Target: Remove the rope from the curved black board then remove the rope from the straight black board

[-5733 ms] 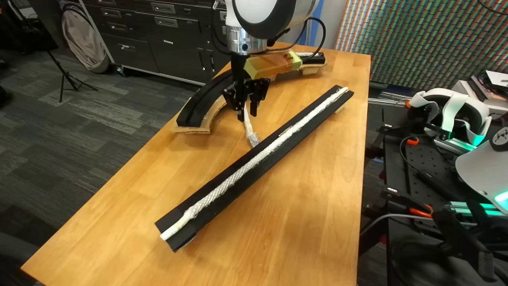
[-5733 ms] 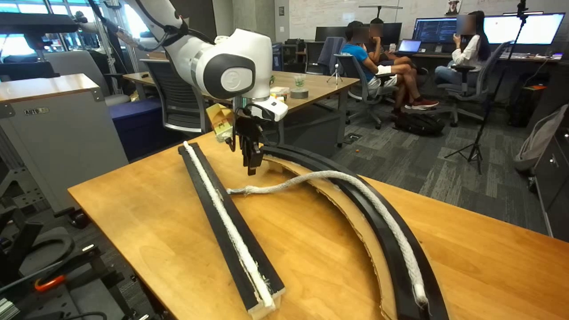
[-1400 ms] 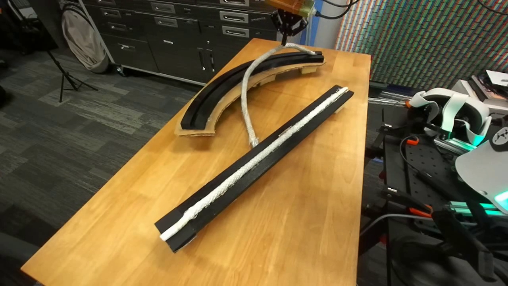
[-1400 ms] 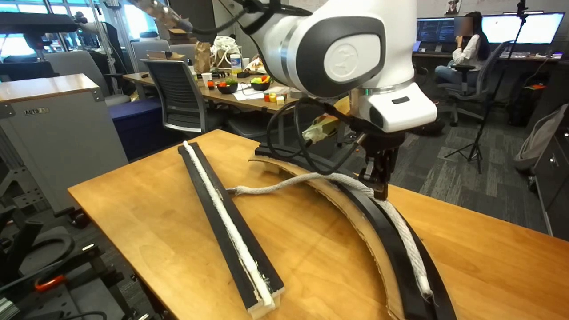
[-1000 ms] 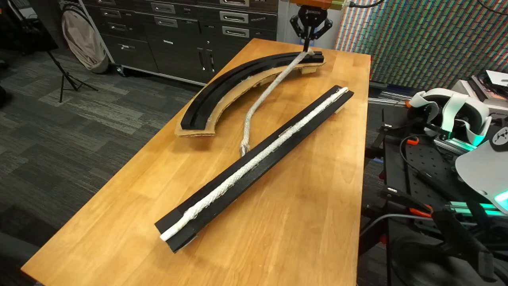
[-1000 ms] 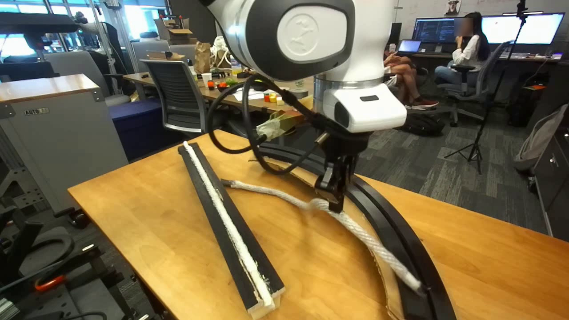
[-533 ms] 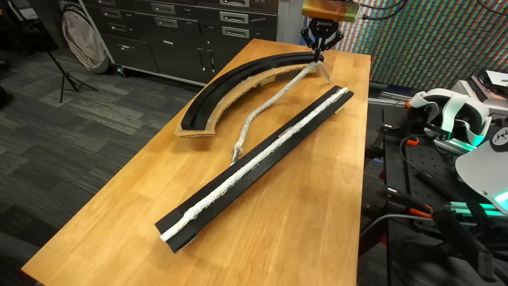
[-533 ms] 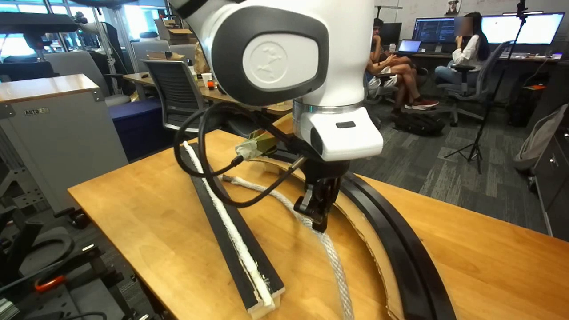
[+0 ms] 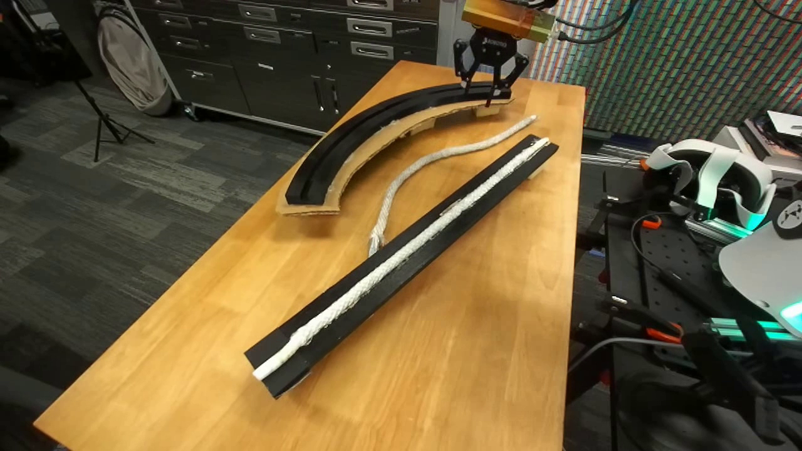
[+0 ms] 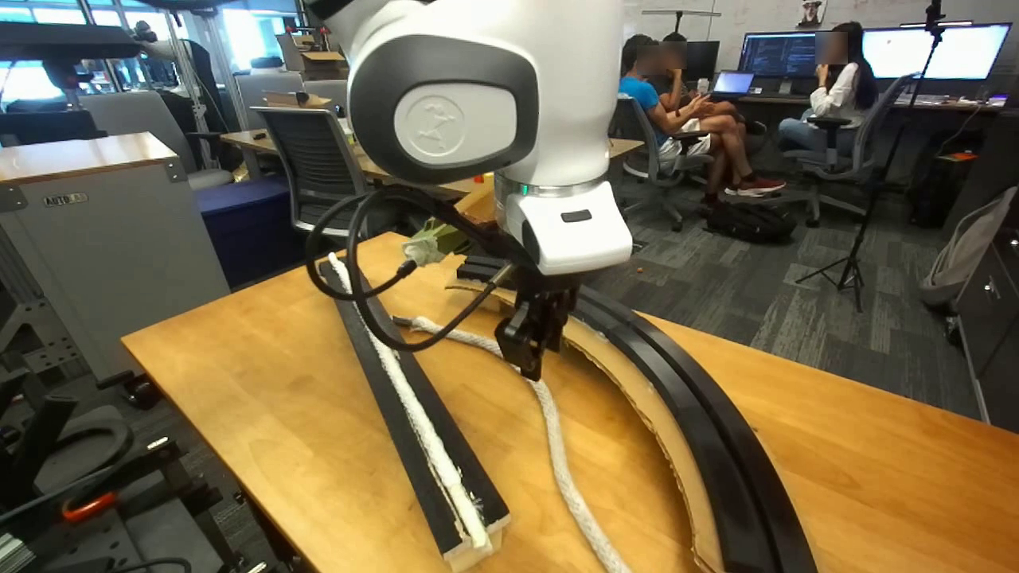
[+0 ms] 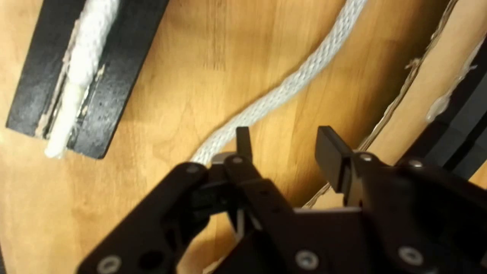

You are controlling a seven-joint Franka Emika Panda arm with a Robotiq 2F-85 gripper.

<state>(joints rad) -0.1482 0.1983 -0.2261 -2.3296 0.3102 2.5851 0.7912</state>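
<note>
Hovering over the counter (image 9: 489,326) at the moment with my end effector (image 11: 285,142) spread: fingers (image 11: 331,156) apart, and my wrist view shows wood between them. The loose rope (image 9: 463,149) is off the curved black board (image 9: 376,125) and just lying on the counter in a lazy S between the two boards. Its greyish end is right beside the straight black board (image 9: 432,246), can't tell if they touch. The pale tip at its opposite end sits near one end of that same board.

Straight board's still got its white rope (image 9: 401,254) tucked in the centre groove, pretty much end to end, and in my wrist view the tip pokes past the edge.

Curved board is over on its own side, up on a cardboard layer (image 11: 430,83) that sticks out along the inner edge.

Around me: dark drawer cabinets (image 9: 263,69), a white headset (image 9: 714,169) beside the counter, plus, in an exterior view, a person (image 10: 844,91) in a white top sitting near some monitors (image 10: 947,52).
</note>
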